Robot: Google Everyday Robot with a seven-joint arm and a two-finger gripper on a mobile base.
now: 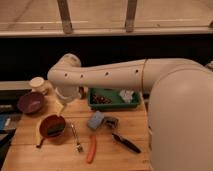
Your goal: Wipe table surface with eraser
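The table surface [115, 155] is a light-brown plank top that fills the lower part of the camera view. The eraser [111, 121] is a small dark block lying near the table's middle, right beside a blue-grey pad [95, 120]. My white arm reaches from the right across the back of the table. Its wrist bends down over the back left, and my gripper [64, 102] hangs there, mostly hidden by the wrist. It is well to the left of the eraser and holds nothing that I can see.
A green tray [98, 106] with small items stands at the back. A red-brown pan [52, 126], purple bowl [30, 102] and white cup [37, 84] are on the left. A fork [76, 140], orange carrot [91, 148] and black-handled tool [126, 142] lie in front.
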